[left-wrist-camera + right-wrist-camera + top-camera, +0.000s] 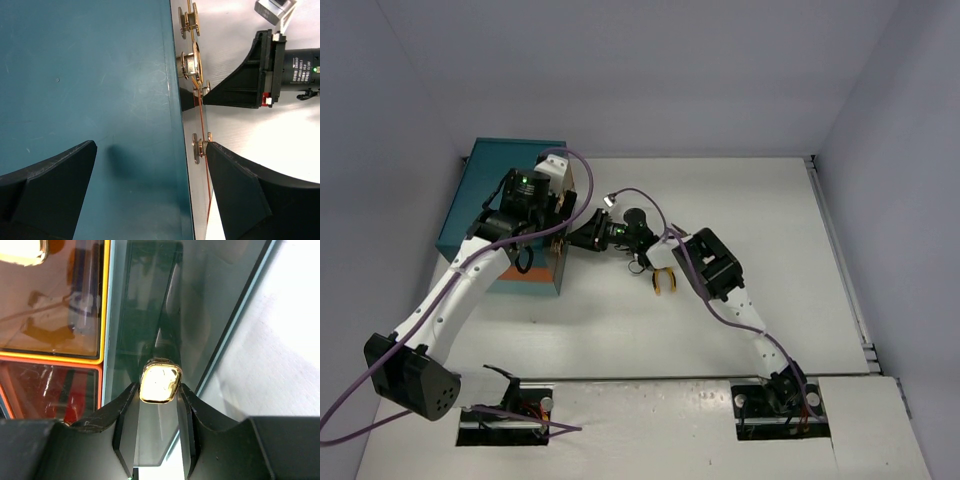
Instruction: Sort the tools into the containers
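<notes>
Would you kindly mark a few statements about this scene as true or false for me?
1. The right jaws are shut on a brass knob. True.
2. The left jaws hold a screwdriver. False: the left jaws stand open over the top of the teal chest and hold nothing.
3. A pair of orange-handled pliers lies on the table beside the right arm. True.
4. The teal chest stands at the right side of the table. False: in the top view it stands at the left side, by the left arm.
</notes>
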`<state>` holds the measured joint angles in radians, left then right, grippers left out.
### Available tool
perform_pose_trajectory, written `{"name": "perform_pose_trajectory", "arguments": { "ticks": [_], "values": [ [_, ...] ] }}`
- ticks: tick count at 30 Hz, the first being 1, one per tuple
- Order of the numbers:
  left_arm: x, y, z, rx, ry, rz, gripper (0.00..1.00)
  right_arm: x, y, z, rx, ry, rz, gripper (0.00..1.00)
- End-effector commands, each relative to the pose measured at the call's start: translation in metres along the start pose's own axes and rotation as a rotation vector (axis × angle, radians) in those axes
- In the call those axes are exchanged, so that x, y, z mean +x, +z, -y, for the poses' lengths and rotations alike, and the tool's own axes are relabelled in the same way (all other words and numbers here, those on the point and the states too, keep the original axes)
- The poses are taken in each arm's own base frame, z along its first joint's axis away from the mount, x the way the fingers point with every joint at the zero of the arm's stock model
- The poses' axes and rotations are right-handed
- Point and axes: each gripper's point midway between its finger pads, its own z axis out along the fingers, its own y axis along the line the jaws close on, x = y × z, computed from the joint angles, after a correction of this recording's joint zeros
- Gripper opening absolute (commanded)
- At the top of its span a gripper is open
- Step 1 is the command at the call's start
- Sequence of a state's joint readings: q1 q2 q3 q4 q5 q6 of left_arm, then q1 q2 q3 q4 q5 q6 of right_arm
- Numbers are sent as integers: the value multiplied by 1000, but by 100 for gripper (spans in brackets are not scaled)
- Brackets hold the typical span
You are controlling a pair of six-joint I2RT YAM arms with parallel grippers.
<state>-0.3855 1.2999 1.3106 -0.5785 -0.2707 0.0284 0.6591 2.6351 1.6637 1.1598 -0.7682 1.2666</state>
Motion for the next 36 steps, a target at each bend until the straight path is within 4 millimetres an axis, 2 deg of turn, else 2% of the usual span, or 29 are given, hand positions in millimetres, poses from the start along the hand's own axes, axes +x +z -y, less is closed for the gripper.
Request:
{"name": "perform_pose_trajectory", "arguments": {
  "ticks": [1,8,14,20,29,34,36],
  "values": [
    [-11,-5,-4,-17,-4,47,89,-38,-26,-56,-107,-129,107,3],
    [-8,-2,-3,-20,-12,38,89,-54,-81,-41,-48,-112,162,2],
    [-7,0,-2,-19,-18,33,89,-56,-110,-34,10,-134,166,1],
    [-8,-1,-4,-25,-20,36,89,-63,-145,-16,78,-123,198,2],
    [-10,-2,-4,-24,-20,42,89,-73,-181,-3,146,-129,226,3],
    [-14,-3,-4,-16,-24,49,89,-77,-190,-3,166,-139,232,4],
    [-18,-7,-5,-16,-28,63,89,-78,-191,-5,179,-160,223,8]
  ]
}}
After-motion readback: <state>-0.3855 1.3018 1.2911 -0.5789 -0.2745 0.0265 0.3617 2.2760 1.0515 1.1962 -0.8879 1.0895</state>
